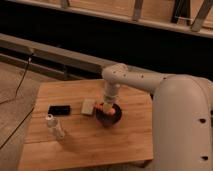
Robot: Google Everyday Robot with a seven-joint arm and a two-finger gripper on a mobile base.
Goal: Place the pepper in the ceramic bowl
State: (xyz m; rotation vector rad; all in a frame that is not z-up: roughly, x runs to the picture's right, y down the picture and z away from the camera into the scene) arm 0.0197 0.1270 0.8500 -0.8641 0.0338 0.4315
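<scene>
The small round dark ceramic bowl [109, 115] sits near the middle of the wooden table [75, 145]. The orange-red pepper [103, 105] shows right at the bowl's far left rim, under the arm's wrist. My gripper [106, 104] hangs straight down from the white arm [130, 77] over the bowl, with its jaws open. The bowl's inside is mostly hidden by the gripper.
A beige rectangular block [88, 107] lies just left of the bowl. A flat black rectangular object [59, 109] lies further left. A white bottle [54, 125] stands near the table's front left. The robot's white body [182, 130] fills the right side.
</scene>
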